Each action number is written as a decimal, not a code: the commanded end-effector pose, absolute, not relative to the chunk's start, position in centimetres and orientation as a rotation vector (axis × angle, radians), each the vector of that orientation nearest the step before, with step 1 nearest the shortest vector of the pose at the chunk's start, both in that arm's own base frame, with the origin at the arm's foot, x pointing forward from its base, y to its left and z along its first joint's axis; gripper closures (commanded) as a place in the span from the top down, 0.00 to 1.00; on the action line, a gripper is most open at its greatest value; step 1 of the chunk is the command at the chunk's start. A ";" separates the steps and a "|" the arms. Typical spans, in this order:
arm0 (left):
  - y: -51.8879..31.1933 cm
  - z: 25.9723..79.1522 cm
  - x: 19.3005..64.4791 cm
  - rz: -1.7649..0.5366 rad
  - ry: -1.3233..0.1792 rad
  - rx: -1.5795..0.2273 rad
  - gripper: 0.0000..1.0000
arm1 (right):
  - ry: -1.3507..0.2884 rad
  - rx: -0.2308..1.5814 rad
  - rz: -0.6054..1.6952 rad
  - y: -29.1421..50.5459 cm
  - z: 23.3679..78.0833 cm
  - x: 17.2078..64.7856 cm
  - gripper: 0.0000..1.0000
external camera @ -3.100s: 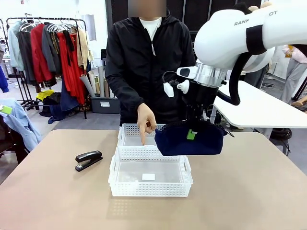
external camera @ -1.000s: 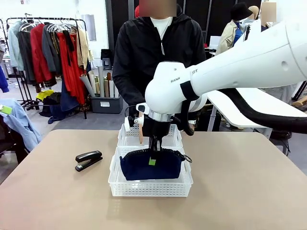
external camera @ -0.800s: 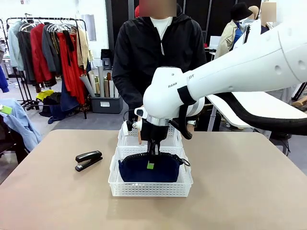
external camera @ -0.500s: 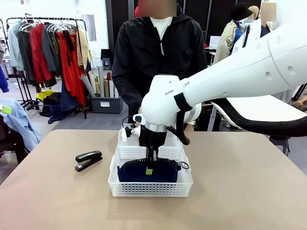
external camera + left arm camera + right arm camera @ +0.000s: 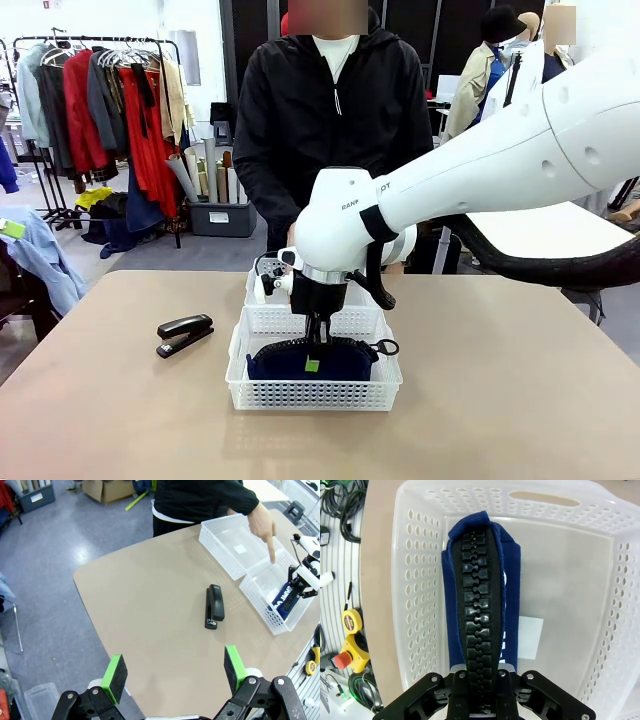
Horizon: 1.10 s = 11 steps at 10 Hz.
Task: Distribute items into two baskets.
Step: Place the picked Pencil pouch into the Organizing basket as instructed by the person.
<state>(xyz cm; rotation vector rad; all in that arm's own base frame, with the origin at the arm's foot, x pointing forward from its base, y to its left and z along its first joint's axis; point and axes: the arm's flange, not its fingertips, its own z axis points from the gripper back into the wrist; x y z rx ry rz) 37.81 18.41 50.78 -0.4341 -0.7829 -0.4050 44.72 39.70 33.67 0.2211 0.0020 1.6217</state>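
My right fingers (image 5: 312, 365) pinch the pouch (image 5: 280, 366) by its zipper so it hangs upright in the near basket (image 5: 310, 398); my left fingers (image 5: 114, 672) spread, stapler (image 5: 184, 333) at nine o'clock

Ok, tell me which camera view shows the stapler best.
The left wrist view: it looks down on the stapler, whole and unobstructed on the table. The front view gives it smaller and side-on, left of the near basket. The right wrist view looks into that basket at the pouch.

A clothes rack (image 5: 100, 95) stands behind the tan table (image 5: 520, 400); a yellow tape measure (image 5: 351, 620) lies near cables (image 5: 342, 500).
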 end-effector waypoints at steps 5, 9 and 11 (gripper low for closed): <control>18.5 50.6 37.9 -0.419 -0.809 -0.450 1.00 | -0.028 0.183 1.601 39.1 35.8 44.5 0.78; 18.5 50.6 37.9 -0.419 -0.809 -0.450 1.00 | -0.051 0.153 1.588 36.8 39.5 43.5 1.00; 18.5 50.6 37.9 -0.419 -0.809 -0.450 1.00 | -0.022 0.160 1.586 35.9 40.5 43.1 1.00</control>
